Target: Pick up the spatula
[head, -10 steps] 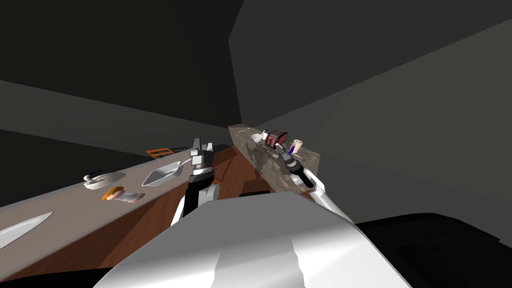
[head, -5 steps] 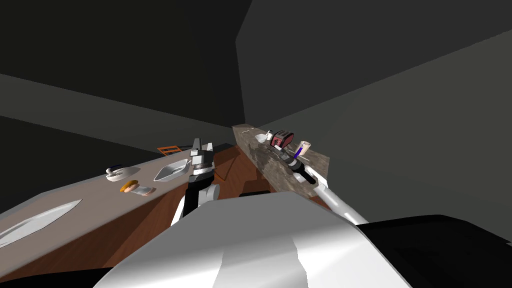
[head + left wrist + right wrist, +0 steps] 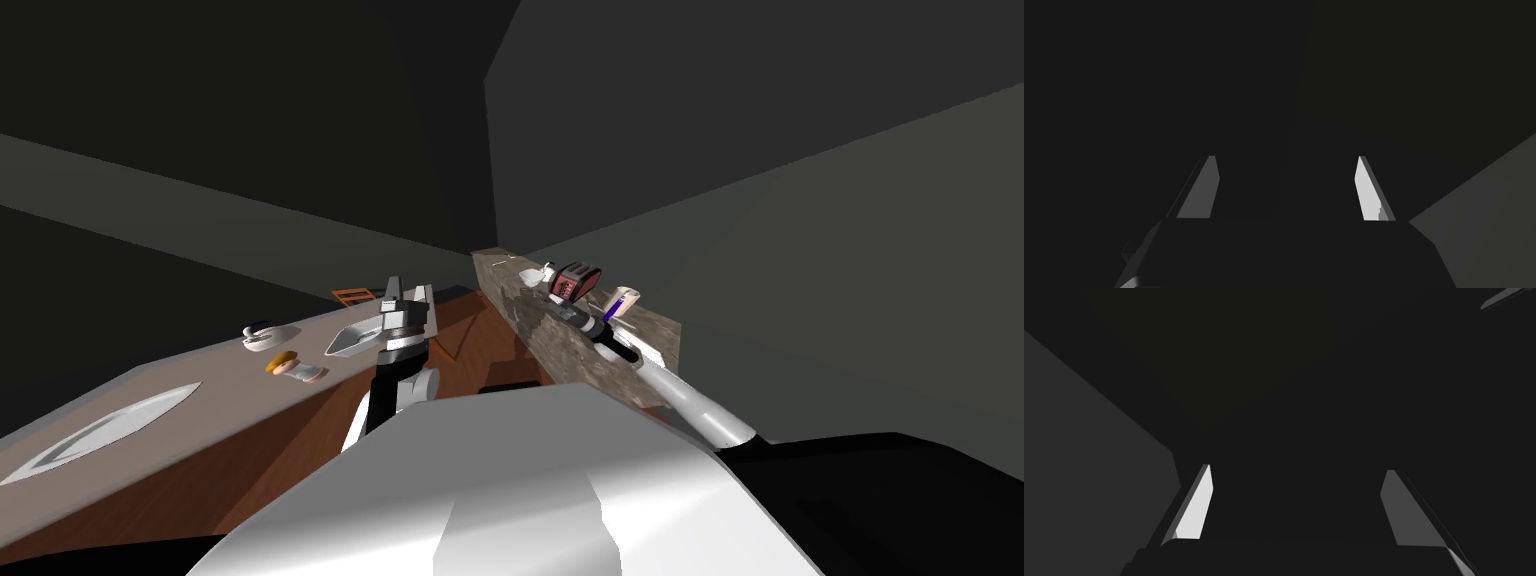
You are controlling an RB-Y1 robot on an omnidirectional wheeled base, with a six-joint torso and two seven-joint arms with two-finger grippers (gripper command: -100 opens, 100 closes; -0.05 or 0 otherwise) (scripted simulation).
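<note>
A light grey, flat scoop-shaped thing with a thin handle (image 3: 355,340) lies on the brown counter (image 3: 200,420) to my left; it looks like the spatula. My left gripper (image 3: 405,292) stands upright just beside its handle end, at the counter's edge. Its fingers are open with nothing between them (image 3: 1285,156). My right arm reaches out over the stone-topped counter (image 3: 570,355), and the right gripper (image 3: 562,312) sits just short of the red toaster (image 3: 576,281). That gripper is open and empty too (image 3: 1298,467).
The brown counter also holds a long white blade-shaped thing (image 3: 105,435), a white bowl (image 3: 263,337), an orange and white item (image 3: 291,367) and an orange rack (image 3: 352,295). By the toaster stand a white cup (image 3: 622,300) and a small white vessel (image 3: 531,274). Dark walls meet behind.
The whole head view has shifted, so I have moved: the left counter's things have slid right and farther off. My right arm has stretched farther along the stone counter. The left arm holds still.
</note>
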